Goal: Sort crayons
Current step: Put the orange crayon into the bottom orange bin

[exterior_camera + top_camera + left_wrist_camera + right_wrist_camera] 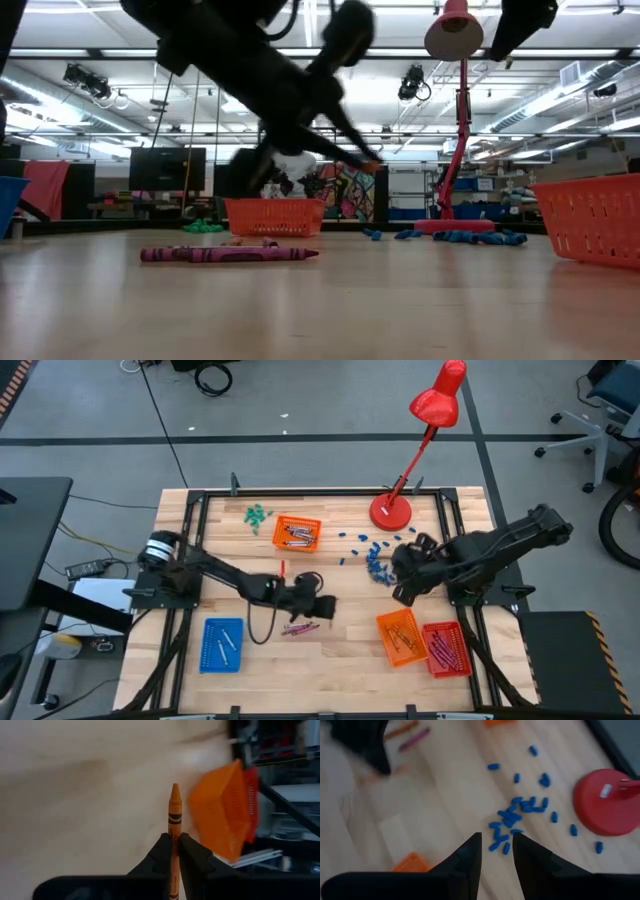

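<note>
Your left pincer point(175, 851) is clenched on an orange crayon point(174, 815) above the counter point(330, 660), short of the orange tray point(400, 636); purple crayons point(300, 628) beside it remain unsorted, right pincer point(496, 845) released, moving.

Orange crayon point(174, 820) pinched upright, purple crayons point(228, 254) lying on table

Two dark jointed arms, looping black cable on the left arm point(262, 622), matte black tapered fingers point(192, 855)

Overhead, table-level, two wrist views; shared table point(340, 650)
</note>
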